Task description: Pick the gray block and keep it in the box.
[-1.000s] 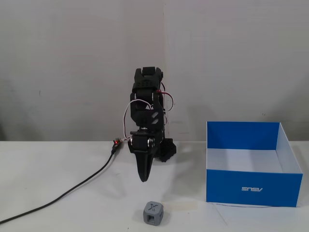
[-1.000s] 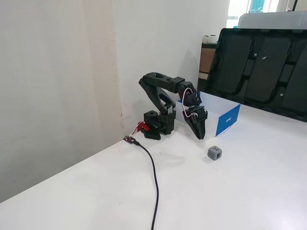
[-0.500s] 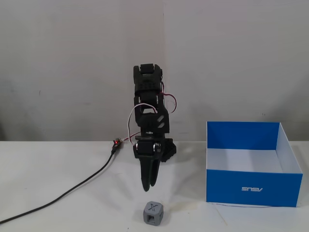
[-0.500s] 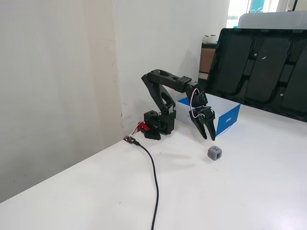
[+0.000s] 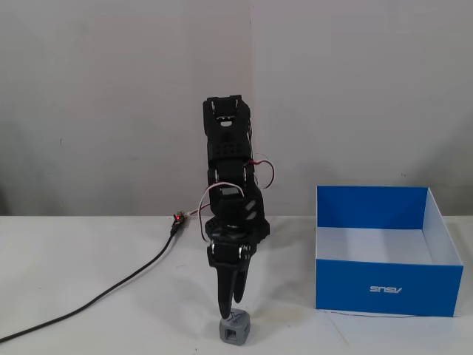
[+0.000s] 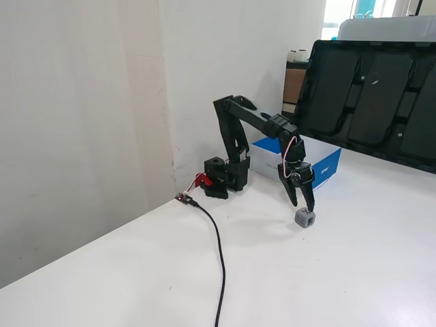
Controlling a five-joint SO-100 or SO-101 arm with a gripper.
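Down at the bottom center of a fixed view, the gray block (image 5: 235,330) sits on the white table (image 5: 89,266) with the gripper (image 5: 230,309) pointing straight down at its top. Fingers look parted right above or on the block, but honestly I can't tell whether they're clamping it or just touching it. Over at the right of that frame, the blue box (image 5: 387,250) stands well apart from the block, white inside, logo upside down. From another fixed view, the block (image 6: 304,218) is mid-right with the gripper (image 6: 308,206) tip on it, the box (image 6: 320,163) behind. A black cable (image 6: 219,259) snakes toward the bottom edge.
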